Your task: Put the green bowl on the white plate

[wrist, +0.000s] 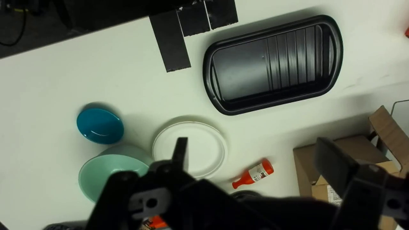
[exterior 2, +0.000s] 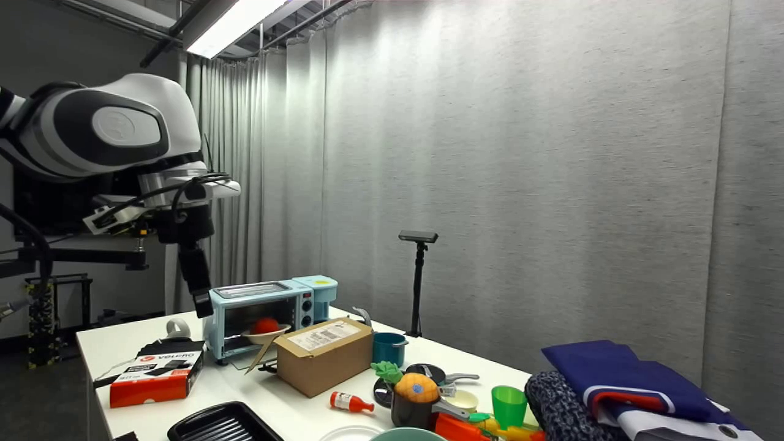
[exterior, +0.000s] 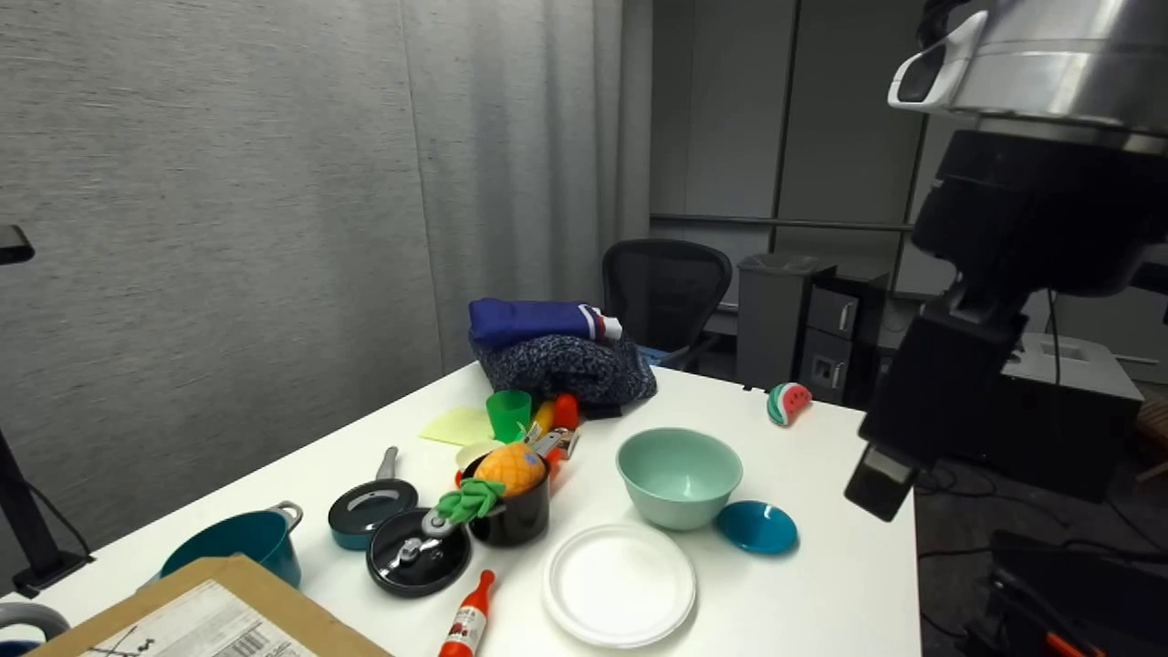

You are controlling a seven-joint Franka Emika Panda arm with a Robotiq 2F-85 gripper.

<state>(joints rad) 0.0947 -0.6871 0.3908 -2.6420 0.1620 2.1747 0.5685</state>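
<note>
The pale mint-green bowl [exterior: 680, 484] stands upright on the white table, beside the white plate [exterior: 620, 586]. In an exterior view only the tops of the bowl [exterior 2: 407, 435] and the plate [exterior 2: 350, 433] show at the bottom edge. In the wrist view the bowl [wrist: 99, 174] is at lower left, partly hidden by a finger, and the plate [wrist: 204, 143] is right of it, also partly covered. My gripper [wrist: 252, 140] is open and empty, with its fingers wide apart. It hangs well above the table, apart from both, and shows in both exterior views [exterior: 881, 479] [exterior 2: 203, 303].
A small blue dish [exterior: 757, 527] sits close beside the bowl. A red bottle [wrist: 254, 174] lies near the plate. A black pot with a pineapple toy [exterior: 511, 470], a black tray [wrist: 271, 64], a cardboard box [exterior 2: 324, 355] and a toaster oven [exterior 2: 263, 315] stand around.
</note>
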